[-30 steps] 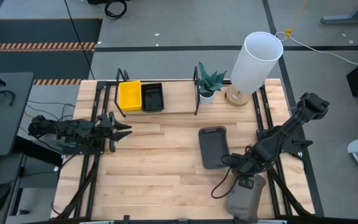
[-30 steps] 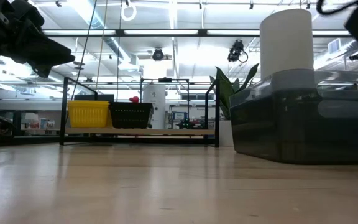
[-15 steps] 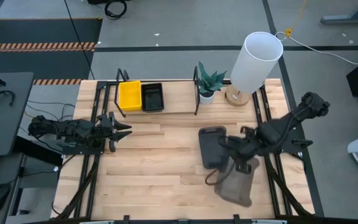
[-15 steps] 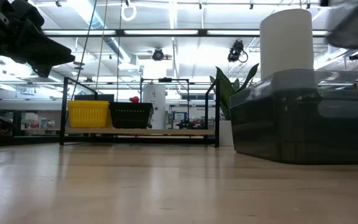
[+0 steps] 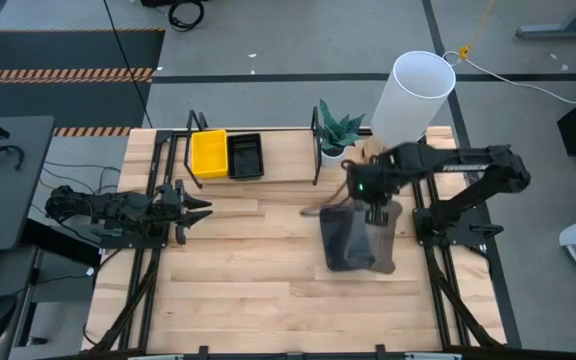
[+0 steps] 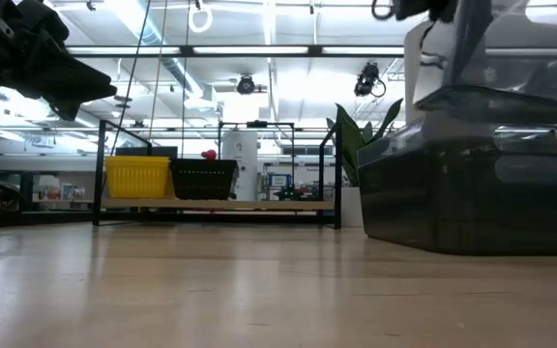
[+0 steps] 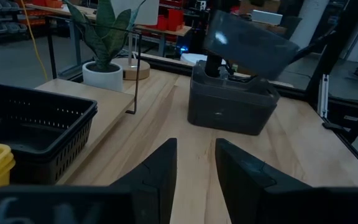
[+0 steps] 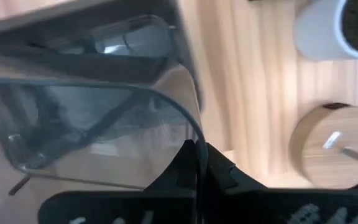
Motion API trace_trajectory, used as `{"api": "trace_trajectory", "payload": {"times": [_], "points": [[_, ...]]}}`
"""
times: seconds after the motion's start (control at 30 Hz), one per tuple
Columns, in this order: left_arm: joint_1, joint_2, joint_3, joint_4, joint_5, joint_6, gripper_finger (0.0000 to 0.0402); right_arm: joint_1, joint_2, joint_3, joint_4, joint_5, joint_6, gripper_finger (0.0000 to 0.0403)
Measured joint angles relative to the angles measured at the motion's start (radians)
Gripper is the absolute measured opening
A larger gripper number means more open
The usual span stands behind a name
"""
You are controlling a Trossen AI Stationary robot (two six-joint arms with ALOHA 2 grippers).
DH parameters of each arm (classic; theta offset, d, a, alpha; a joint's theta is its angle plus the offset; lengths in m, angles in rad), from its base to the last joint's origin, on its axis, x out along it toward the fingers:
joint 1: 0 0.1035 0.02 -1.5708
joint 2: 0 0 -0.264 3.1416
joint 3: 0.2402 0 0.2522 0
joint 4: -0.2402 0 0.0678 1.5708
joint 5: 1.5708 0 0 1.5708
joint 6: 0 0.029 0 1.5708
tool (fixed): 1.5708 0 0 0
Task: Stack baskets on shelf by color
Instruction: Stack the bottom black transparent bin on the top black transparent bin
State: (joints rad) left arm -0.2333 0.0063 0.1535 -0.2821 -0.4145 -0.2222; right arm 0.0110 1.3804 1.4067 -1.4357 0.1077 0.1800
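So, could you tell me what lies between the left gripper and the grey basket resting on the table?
In the high view, only bare tabletop lies between the left gripper and the grey basket.

no legible text, no labels, no brands, no numbers; faint pale marks on both wrist mounts, unreadable

A bright yellow basket [image 5: 208,153] sat beside a black one [image 5: 245,156] on the light-wood shelf [image 5: 278,152]. Two grey baskets [image 5: 346,238] were dark. The lamp shade [image 5: 410,98] was white, the plant [image 5: 339,128] green.
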Motion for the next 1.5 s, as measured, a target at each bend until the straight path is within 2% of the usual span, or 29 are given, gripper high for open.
{"api": "trace_trajectory", "payload": {"times": [0.2,0.37,0.63,1.03,1.27,1.5], "points": [[0.0,0.0,0.0,0.0,0.0,0.0,0.0117,-0.161,0.0,0.0,0.057,-0.06,-0.155,0.0],[0.0,0.0,0.0,0.0,0.0,0.0,0.0117,-0.206,0.01,0.0,0.09,-0.075,-0.225,0.0],[0.0,0.0,0.0,0.0,0.0,0.0,0.0117,-0.157,0.073,0.0,0.162,-0.075,-0.285,0.0],[0.0,0.0,0.0,0.0,0.0,0.0,0.0117,-0.117,0.218,0.007,0.154,-0.053,-0.341,0.0001],[0.0,0.0,0.0,0.0,0.0,0.0,0.0117,-0.105,0.233,0.005,0.166,-0.036,-0.39,0.0016],[0.0,0.0,0.0,0.0,0.0,0.0,0.0117,-0.05,0.21,0.042,0.153,0.0,-0.419,0.0005]]}}
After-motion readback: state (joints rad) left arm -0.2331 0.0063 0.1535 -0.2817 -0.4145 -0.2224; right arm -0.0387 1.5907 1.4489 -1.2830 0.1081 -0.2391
